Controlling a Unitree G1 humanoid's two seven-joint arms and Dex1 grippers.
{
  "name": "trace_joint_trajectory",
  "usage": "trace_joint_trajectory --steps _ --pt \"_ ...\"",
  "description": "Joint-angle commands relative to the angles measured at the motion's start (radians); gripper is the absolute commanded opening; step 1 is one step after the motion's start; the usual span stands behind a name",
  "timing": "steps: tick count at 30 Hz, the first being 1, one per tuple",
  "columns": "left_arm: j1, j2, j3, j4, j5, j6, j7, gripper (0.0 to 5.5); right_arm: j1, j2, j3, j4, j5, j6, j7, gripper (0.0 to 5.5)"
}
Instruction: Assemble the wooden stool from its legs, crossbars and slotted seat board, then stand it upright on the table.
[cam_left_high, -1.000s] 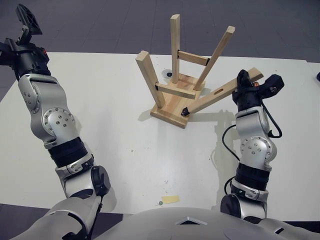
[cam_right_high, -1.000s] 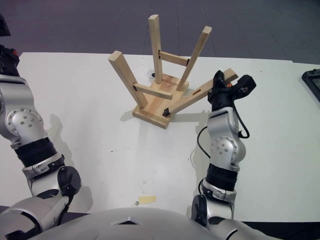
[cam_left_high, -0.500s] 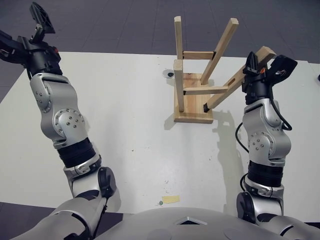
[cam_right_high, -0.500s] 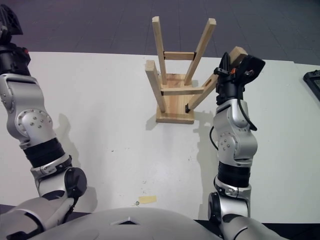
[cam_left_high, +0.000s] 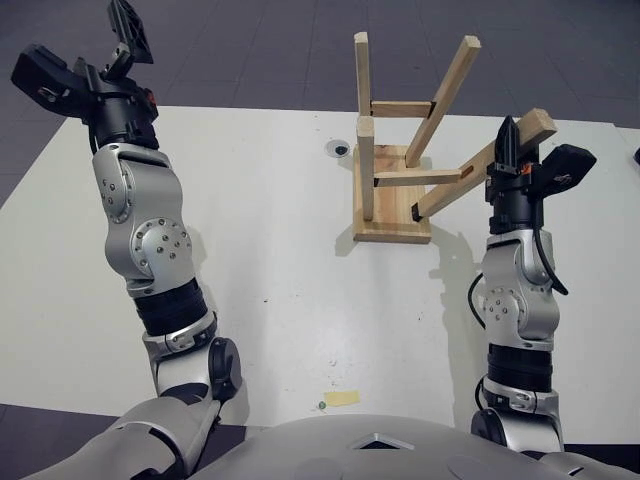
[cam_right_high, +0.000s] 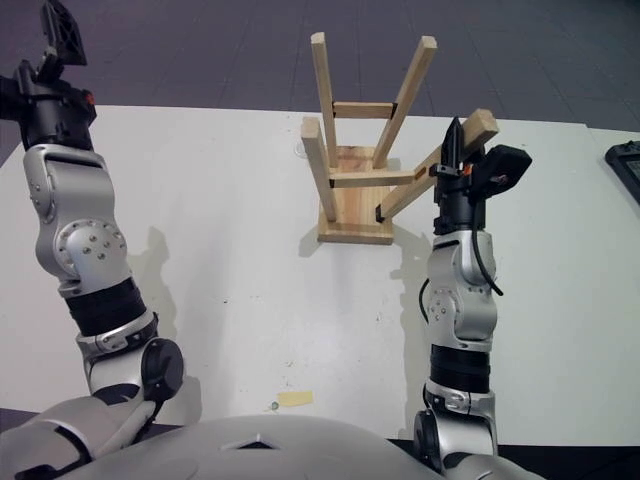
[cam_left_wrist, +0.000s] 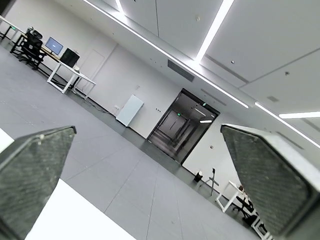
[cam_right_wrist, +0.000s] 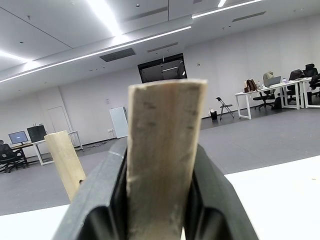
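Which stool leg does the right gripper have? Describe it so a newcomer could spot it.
On the white table, the stool sits upside down near the far edge, seat board down. The held leg is on the robot's right, leaning outward lowest; alone among the four, its free end is clamped in the right gripper.

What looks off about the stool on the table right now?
The stool sits upside down on its seat board. The leg clamped in the right gripper slants outward far more than the other three, so it looks askew, perhaps not seated.
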Motion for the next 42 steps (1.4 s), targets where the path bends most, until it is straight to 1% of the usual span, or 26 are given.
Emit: trace_joint_trajectory --steps 1,5,11,13,18,21,25,29,32,37,42 --pt "0.044 0.013 -0.056 -0.032 0.021 0.067 -0.039 5.40 0.170 -0.010 0.047 0.206 -0.114 0.111 -0.001 1.07" --pt "0.069 0.037 -0.125 -0.069 0.027 0.121 -0.104 5.40 0.164 -0.035 0.095 0.261 -0.177 0.112 -0.004 1.07" --pt "0.103 0.119 -0.222 -0.153 -0.004 0.266 -0.245 5.40 0.159 -0.070 0.130 0.290 -0.218 0.128 0.011 1.07" --pt "0.106 0.132 -0.246 -0.177 -0.016 0.305 -0.279 5.40 0.147 -0.097 0.167 0.300 -0.259 0.147 0.009 1.07" --pt "0.080 0.125 -0.279 -0.198 -0.005 0.356 -0.286 5.40 0.137 -0.159 0.280 0.356 -0.348 0.227 0.018 1.10" --pt "0.061 0.115 -0.294 -0.209 -0.010 0.376 -0.284 5.40 0.149 -0.176 0.297 0.402 -0.332 0.271 0.014 1.11" --pt "0.038 0.108 -0.295 -0.226 -0.027 0.395 -0.279 5.40 0.140 -0.195 0.309 0.478 -0.276 0.378 0.046 1.11" --pt "0.022 0.096 -0.286 -0.239 -0.058 0.411 -0.272 5.40 0.154 -0.186 0.253 0.578 -0.166 0.418 0.092 1.11" --pt "-0.013 0.064 -0.276 -0.232 -0.090 0.406 -0.261 5.40 0.150 -0.170 0.244 0.642 -0.118 0.403 0.125 1.11" --pt "-0.077 0.004 -0.238 -0.227 -0.188 0.385 -0.246 5.40 0.151 -0.176 0.257 0.598 -0.075 0.335 0.189 1.11" --pt "-0.096 0.009 -0.210 -0.215 -0.223 0.381 -0.236 5.40 0.138 -0.182 0.267 0.610 -0.064 0.339 0.180 1.11"
